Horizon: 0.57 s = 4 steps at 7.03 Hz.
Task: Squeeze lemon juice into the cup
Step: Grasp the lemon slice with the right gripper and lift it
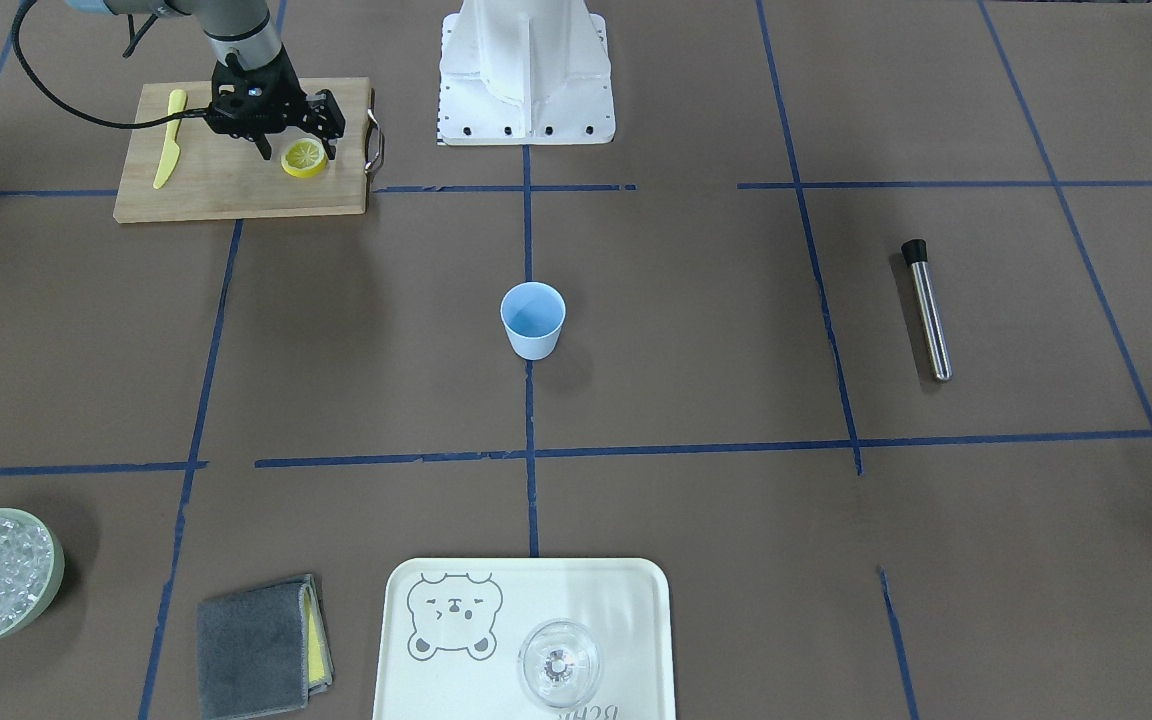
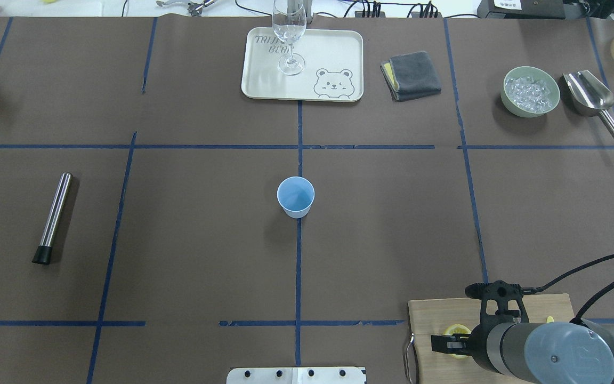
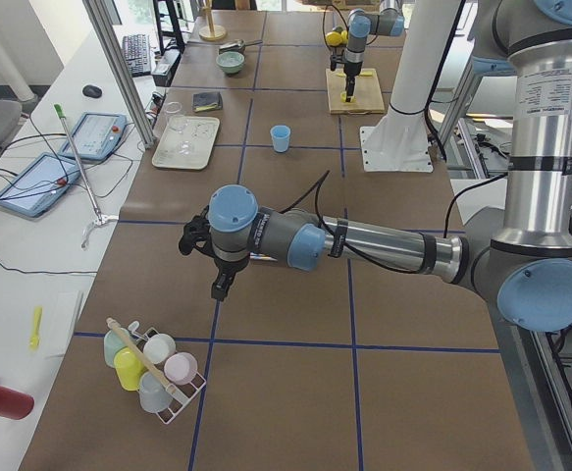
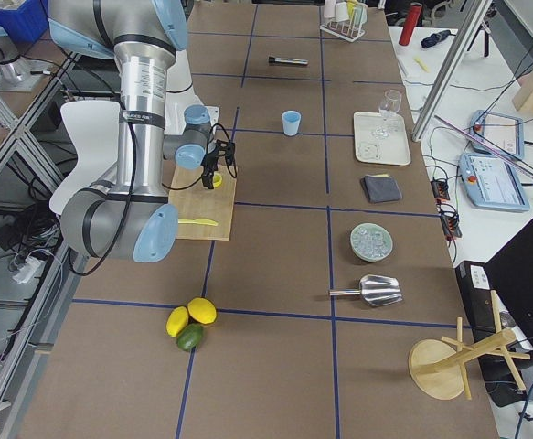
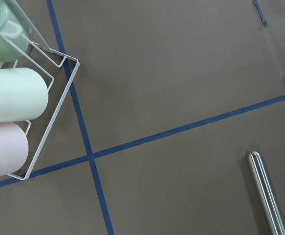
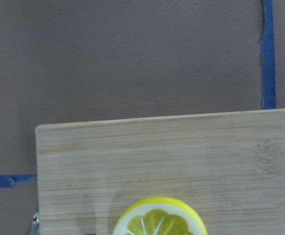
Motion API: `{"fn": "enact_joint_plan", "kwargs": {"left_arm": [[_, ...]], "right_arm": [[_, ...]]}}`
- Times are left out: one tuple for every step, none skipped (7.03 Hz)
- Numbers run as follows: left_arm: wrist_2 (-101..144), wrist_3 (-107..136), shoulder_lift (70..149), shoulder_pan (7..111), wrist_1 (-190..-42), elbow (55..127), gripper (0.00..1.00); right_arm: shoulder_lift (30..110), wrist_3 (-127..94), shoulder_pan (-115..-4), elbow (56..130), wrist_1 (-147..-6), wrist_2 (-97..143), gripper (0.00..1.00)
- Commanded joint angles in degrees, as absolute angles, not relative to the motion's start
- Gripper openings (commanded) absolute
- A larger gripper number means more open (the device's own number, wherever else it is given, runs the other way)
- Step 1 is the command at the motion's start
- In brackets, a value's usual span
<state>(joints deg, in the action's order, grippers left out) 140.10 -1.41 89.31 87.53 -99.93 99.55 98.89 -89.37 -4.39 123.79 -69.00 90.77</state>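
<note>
- The thin round yellow lemon slice (image 1: 304,158) lay flat on the wooden cutting board (image 1: 236,195), well apart from the small pale blue tapered cup (image 1: 533,320).
- The right gripper (image 1: 298,152) hung over it, fingers (image 1: 265,150) spread wide and empty; the left gripper (image 3: 219,287) was open and empty, far from the slice.
- Probably light, soft and slick: pinch across the rind.

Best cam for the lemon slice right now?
Exterior front-facing: the whole lemon slice shows, flat on the cutting board. Right wrist crops it to its upper half; overhead hides most behind the right gripper; side views show at most a speck.
</note>
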Motion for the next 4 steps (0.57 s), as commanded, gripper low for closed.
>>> {"fn": "enact_joint_plan", "kwargs": {"left_arm": [[140.1,-1.4,89.3,87.5,-99.8,99.6,1.00],[140.0,-1.4,89.2,87.5,-99.8,99.7,1.00],[140.1,-1.4,89.2,87.6,-99.8,99.8,1.00],[140.1,-1.4,89.2,87.6,-99.8,99.8,1.00]], "right_arm": [[98.6,-89.4,-4.5,123.6,-69.0,90.8,0.71],[98.6,-89.4,-4.7,123.7,-69.0,90.8,0.56],[98.6,-89.4,-4.9,124.0,-69.0,90.8,0.45],[98.7,-89.3,-5.2,124.0,-69.0,90.8,0.44]]}}
